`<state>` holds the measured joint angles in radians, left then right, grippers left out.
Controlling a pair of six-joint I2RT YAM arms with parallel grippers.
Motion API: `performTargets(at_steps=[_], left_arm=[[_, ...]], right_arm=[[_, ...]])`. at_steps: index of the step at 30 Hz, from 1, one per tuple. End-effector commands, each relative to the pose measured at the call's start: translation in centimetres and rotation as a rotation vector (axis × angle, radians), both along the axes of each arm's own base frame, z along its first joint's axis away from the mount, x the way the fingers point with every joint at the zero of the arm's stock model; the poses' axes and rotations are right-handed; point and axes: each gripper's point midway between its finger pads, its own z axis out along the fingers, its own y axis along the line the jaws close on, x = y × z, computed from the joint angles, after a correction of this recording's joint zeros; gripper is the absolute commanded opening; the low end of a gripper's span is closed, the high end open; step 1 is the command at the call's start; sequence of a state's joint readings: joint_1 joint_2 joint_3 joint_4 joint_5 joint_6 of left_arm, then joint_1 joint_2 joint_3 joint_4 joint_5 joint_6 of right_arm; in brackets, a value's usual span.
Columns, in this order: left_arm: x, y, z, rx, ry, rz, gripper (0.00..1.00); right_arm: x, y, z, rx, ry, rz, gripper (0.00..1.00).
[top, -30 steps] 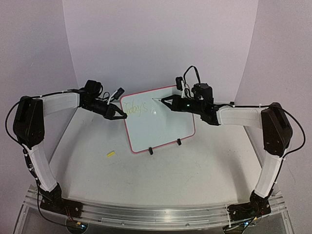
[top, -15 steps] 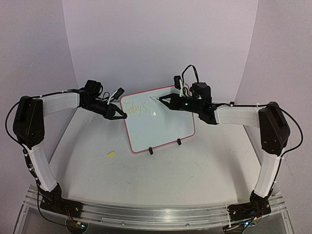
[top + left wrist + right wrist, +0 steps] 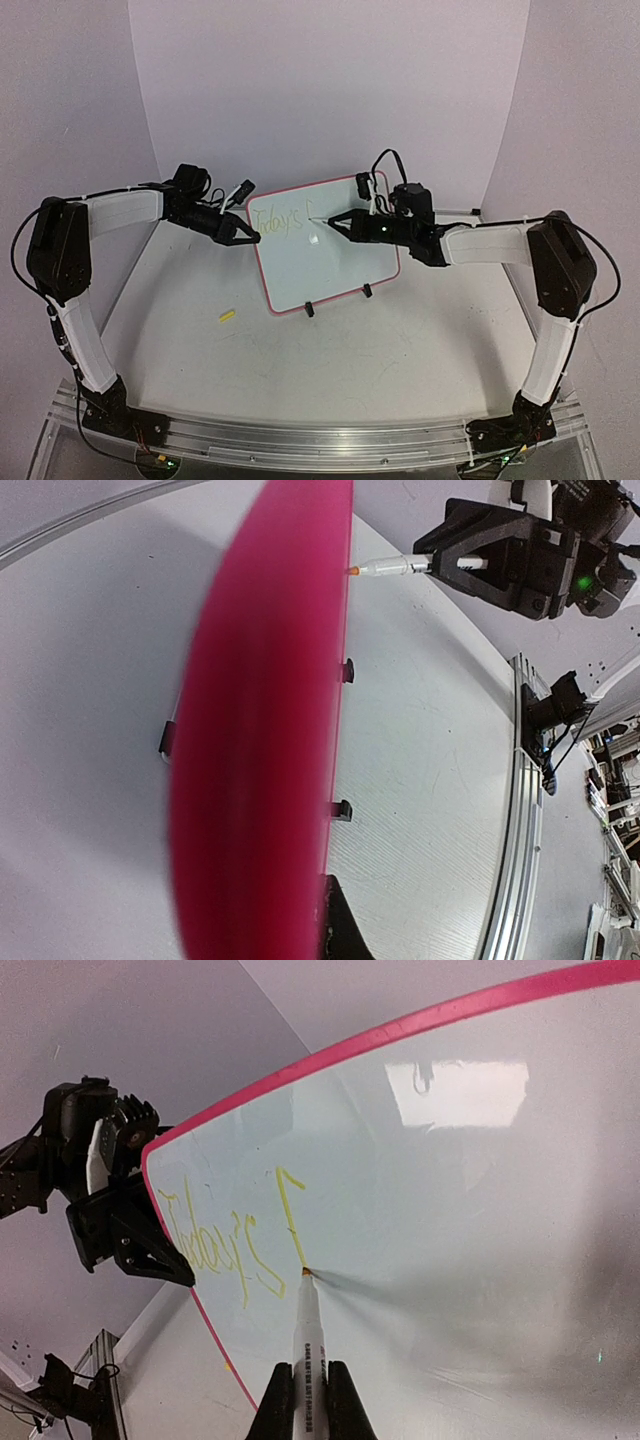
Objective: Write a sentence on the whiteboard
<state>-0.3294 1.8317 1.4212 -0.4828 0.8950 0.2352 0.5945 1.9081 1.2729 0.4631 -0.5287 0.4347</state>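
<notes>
The whiteboard [image 3: 330,260], white with a thin red frame, stands tilted on two black clip feet [image 3: 309,310] at the middle back. Yellow-green handwriting [image 3: 215,1240] on it reads "Today's", with a fresh upright stroke [image 3: 292,1215] to its right; this is the sentence as it stands. My right gripper [image 3: 305,1370] is shut on a white marker [image 3: 305,1335], whose tip touches the board at the foot of that stroke. My left gripper [image 3: 248,238] is shut on the board's left edge. In the left wrist view the blurred red frame [image 3: 260,730] hides one finger.
A small yellow piece [image 3: 227,317] lies on the table, left of and in front of the board. An aluminium rail [image 3: 320,435] runs along the near edge by the arm bases. Pale walls close in the back and both sides.
My right gripper came down from near the board's top edge, and the marker tip has drawn a new upright stroke after "Today's". The left arm and the board have stayed put.
</notes>
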Motion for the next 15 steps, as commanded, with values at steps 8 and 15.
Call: performTargets(at_steps=[8,15], left_arm=[[-1.0,-0.8,-0.2,0.051,-0.026,-0.032,0.0],[-1.0,-0.8,0.0,0.05,-0.029,-0.032,0.0]], right_arm=[[-0.5,-0.3,0.2,0.004,0.0,-0.002,0.0],[-0.8,0.5,2.1,0.06,-0.024,0.023,0.0]])
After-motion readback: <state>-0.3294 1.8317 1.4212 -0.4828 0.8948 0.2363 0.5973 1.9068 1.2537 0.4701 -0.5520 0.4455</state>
